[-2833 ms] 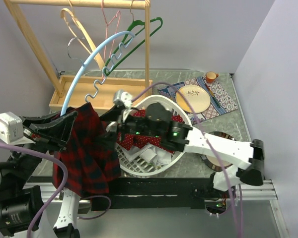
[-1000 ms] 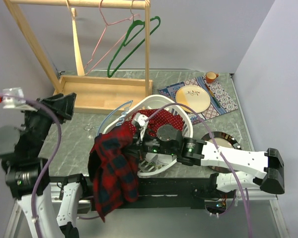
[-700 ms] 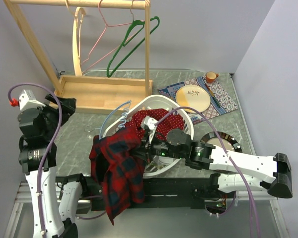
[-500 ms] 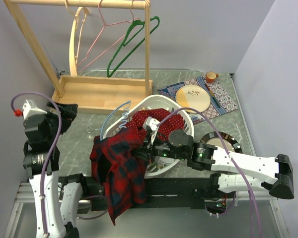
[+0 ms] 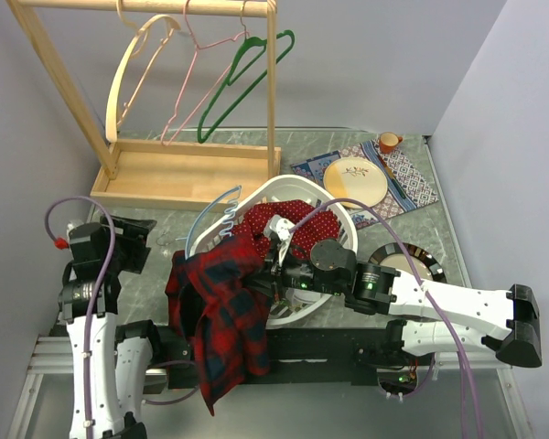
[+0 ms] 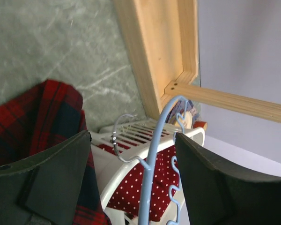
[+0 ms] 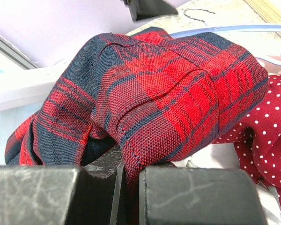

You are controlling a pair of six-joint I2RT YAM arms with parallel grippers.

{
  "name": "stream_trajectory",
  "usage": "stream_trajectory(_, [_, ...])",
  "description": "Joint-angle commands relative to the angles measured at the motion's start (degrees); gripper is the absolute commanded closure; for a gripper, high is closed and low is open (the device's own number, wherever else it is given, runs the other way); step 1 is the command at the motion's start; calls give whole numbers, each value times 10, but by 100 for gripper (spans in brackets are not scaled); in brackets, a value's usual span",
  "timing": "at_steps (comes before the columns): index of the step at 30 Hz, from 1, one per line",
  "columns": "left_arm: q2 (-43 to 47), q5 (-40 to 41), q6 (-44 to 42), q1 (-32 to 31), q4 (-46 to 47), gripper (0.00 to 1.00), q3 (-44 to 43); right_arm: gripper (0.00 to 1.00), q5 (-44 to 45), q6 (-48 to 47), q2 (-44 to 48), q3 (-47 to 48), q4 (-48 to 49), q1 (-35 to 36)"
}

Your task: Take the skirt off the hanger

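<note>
The red and navy plaid skirt drapes over the left rim of the white basket and hangs past the table's front edge. My right gripper is shut on a fold of it. The light blue hanger stands at the basket's left rim, its lower part still in the skirt. At the table's left, my left gripper is open and points at the hanger from a short way off, holding nothing.
A red polka-dot cloth fills the basket. The wooden rack's tray base stands behind, with wood, pink and green hangers above. A plate, an orange cup and a dark disc sit to the right.
My left arm has dropped back toward the near left edge with its jaws open. The wooden hanger on the rack has swung. The right gripper closed on the skirt and moved down and to the right, then held still.
</note>
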State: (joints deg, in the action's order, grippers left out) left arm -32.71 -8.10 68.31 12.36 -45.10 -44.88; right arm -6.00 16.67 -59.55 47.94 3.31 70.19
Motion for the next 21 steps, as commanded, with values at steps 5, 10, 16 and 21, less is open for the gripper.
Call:
stream_trajectory(5, [10, -71, 78, 3, 47, 31, 62, 100, 21, 0, 1, 31, 46, -2])
stream_trajectory(10, [22, -72, 100, 2, 76, 47, 81, 100, 15, 3, -9, 35, 51, -2])
stream_trajectory(16, [34, -90, 108, 2, 115, 81, 88, 100, 6, 1, -15, 51, 45, -3])
stream_trajectory(21, [31, -75, 103, 2, 102, 93, 74, 100, 2, 0, -14, 58, 44, -2])
